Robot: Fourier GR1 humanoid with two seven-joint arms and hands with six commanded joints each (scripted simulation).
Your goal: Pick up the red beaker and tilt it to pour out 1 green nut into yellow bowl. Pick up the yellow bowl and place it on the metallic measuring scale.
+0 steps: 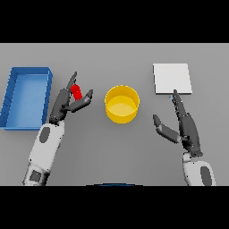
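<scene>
The small red beaker (76, 92) sits at centre left between the thumb and fingers of my left hand (67, 102). The fingers stand mostly straight around it, and whether they touch it I cannot tell. The yellow bowl (121, 103) rests on the table in the middle, just right of that hand, and looks empty. No green nut shows. The metallic scale (172, 78) is a pale square plate at the upper right. My right hand (184, 126) hovers open below the scale, fingertips pointing up toward its lower edge, right of the bowl.
A blue open bin (26, 96) stands at the left edge, close beside my left forearm. Grey table surface (116, 152) stretches between the two arms below the bowl.
</scene>
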